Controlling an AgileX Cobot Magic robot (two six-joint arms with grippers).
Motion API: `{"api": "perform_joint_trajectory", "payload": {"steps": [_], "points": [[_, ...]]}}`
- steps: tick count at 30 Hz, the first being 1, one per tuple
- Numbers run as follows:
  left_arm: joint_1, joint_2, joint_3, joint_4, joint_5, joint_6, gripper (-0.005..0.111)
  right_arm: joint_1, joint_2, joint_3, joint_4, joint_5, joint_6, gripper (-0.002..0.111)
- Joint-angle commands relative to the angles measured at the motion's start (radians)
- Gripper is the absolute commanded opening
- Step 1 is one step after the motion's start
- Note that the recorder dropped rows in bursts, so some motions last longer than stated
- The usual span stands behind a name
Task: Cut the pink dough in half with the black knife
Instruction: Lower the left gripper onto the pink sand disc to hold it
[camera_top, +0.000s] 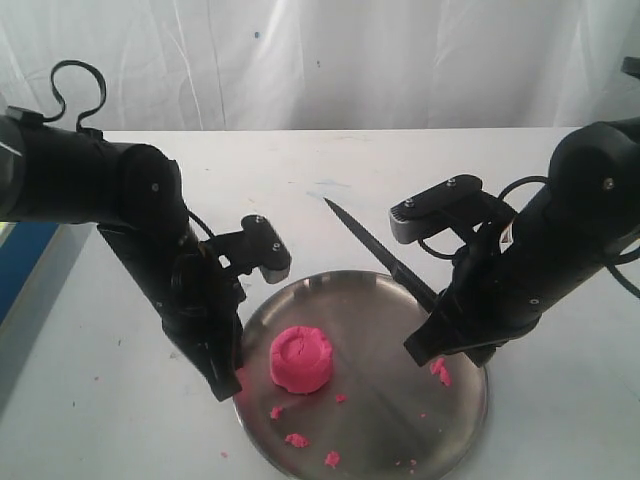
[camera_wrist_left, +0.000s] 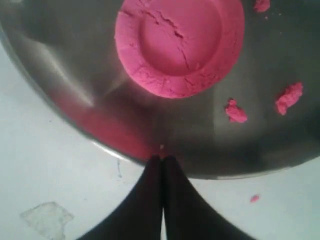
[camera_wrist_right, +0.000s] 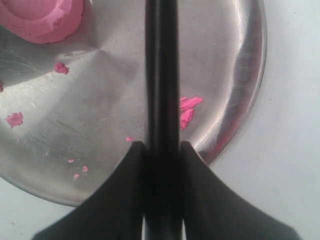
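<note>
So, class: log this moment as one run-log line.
right gripper: holds black knife | left gripper: shut at plate rim | pink dough: uncut

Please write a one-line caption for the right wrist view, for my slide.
Right hand shut on the black knife above the steel plate, with the uncut pink dough at the edge.

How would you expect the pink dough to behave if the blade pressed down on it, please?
The pink dough probably yields rather than sliding: it looks soft, with surface cracks. It likely crumbles somewhat, judging by the pink crumbs scattered on the steel plate. Sitting flat as a disc, it seems unlikely to roll.
</note>
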Motion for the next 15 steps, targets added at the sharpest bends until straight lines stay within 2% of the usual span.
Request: {"api": "perform_joint_trajectory", "payload": {"steps": [1, 6, 15], "points": [[0.0, 0.037, 0.006, -0.133, 0.012, 0.148, 0.0, 0.001, -0.005, -0.009, -0.003, -0.014, -0.005, 0.0], [0.0, 0.057, 0.006, -0.235, 0.01, 0.228, 0.0, 0.001, -0.005, -0.009, -0.003, -0.014, -0.005, 0.0], [0.0, 0.099, 0.006, -0.258, 0.003, 0.24, 0.0, 0.001, -0.005, -0.009, -0.003, -0.014, -0.005, 0.0]]}}
